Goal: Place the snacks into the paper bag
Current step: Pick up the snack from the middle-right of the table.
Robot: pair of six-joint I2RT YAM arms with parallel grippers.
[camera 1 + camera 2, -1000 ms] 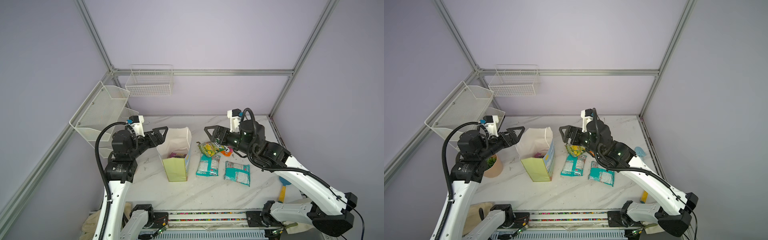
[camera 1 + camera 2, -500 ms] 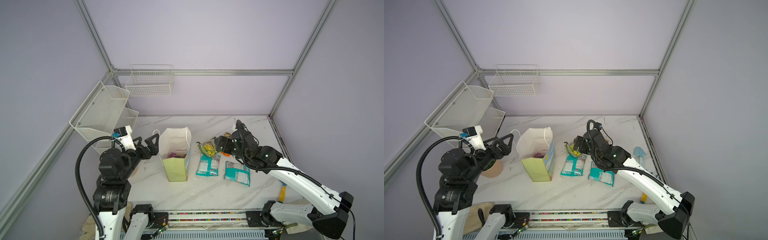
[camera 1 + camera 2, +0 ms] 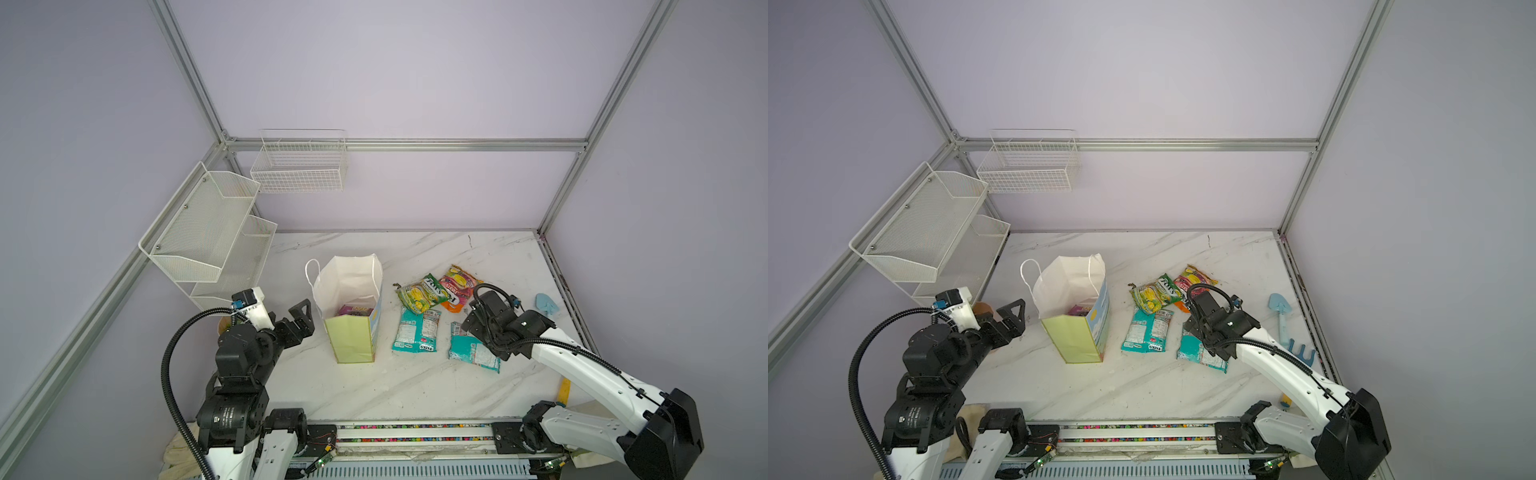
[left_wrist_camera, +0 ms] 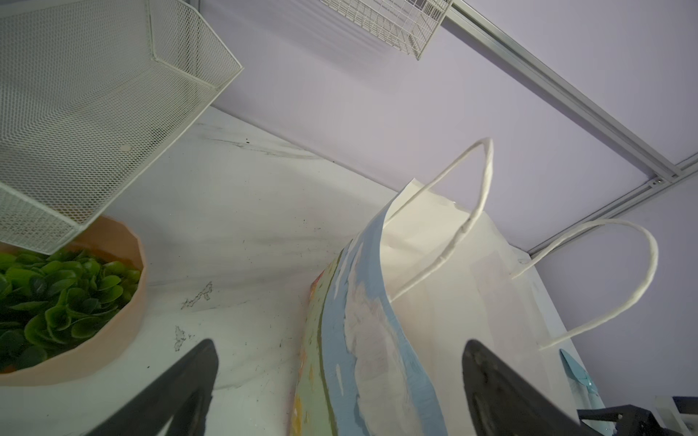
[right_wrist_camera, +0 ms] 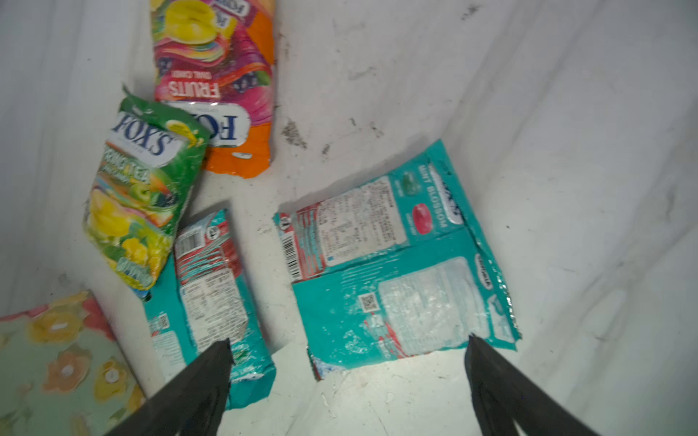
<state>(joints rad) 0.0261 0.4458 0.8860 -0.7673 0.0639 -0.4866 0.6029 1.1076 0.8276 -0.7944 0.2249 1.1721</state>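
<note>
Four flat glossy candy packets lie at three o'clock from the tall paper gift bag; a fifth, magenta packet sits inside. Left gripper, at the bag's nine o'clock, and right gripper, over a teal-white packet, gape empty.

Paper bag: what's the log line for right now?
paper bag: magenta packet inside | four snacks outside | left gripper: open, empty | right gripper: open over teal packet
</note>
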